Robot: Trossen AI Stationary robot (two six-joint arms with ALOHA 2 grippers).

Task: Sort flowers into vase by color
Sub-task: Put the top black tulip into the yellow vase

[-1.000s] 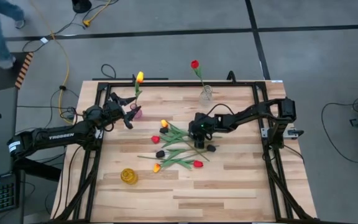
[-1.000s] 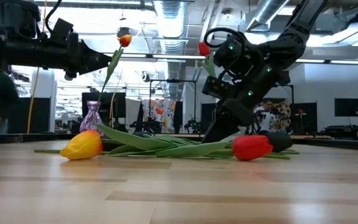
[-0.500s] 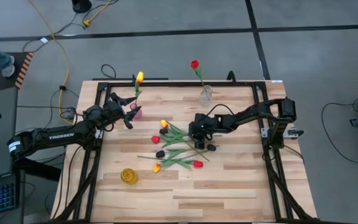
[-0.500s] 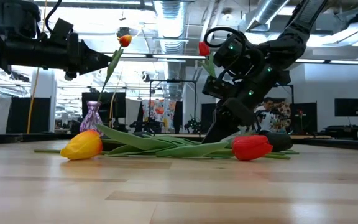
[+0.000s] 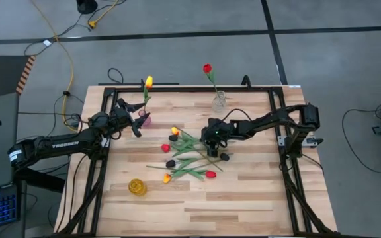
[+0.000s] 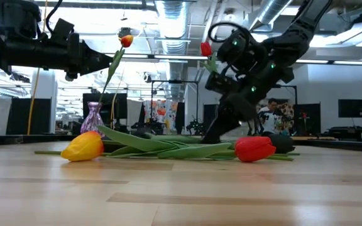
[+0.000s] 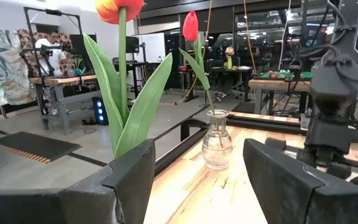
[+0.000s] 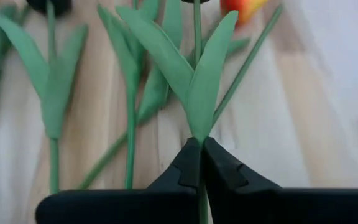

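The pale wooden counter has the loose pile of artificial tulips at its middle, since they aren't sorted yet. The right gripper sits low over that pile, jaws pinching one thin green stem just under its leaves, looks ready to lift. Which colour head it has is cut off. The left gripper waits beside the small pink vase holding a yellow-orange tulip, jaws spread and empty.

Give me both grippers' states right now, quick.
Left gripper: open, beside the pink glass vase, holding nothing.
Right gripper: fingers shut on a thin green tulip stem in the pile.
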